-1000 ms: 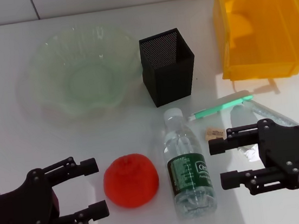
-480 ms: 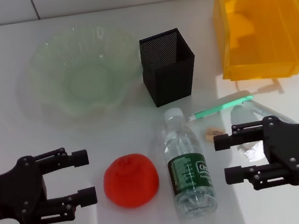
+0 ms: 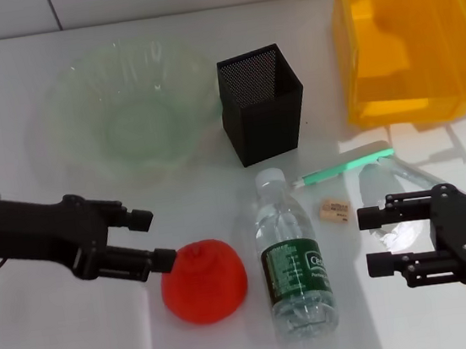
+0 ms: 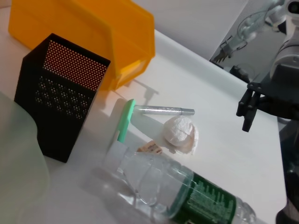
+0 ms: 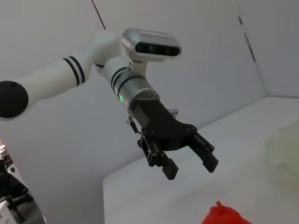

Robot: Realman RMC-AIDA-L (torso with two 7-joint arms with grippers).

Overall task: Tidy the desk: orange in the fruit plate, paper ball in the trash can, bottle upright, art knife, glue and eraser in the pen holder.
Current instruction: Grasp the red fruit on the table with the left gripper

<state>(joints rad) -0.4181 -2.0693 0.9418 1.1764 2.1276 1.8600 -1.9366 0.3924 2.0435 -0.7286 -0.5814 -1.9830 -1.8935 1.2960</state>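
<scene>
A cluttered desk awaits tidying, with no step yet complete as far as the views show. The orange (image 3: 203,280) sits on the table, well apart from the empty plate (image 3: 127,111); the bottle (image 3: 292,256) lies on its side beside it; the eraser (image 3: 335,209) rests near the bottle's neck; the holder (image 3: 262,103) stands empty. The left gripper (image 3: 149,238), fingers spread, reaches the orange's edge, both fingertips well above it, not touching. The right gripper (image 3: 376,241), fingers also apart, hovers over the paper ball. The head view half hides the paper ball behind the right gripper; the left wrist view shows the paper ball (image 4: 180,133) plainly, beside a green-handled knife (image 4: 125,120) and a silver stick (image 4: 166,110), with the bin (image 4: 93,32) beyond. The right wrist view alone shows the left gripper from the front, poised above the orange.
</scene>
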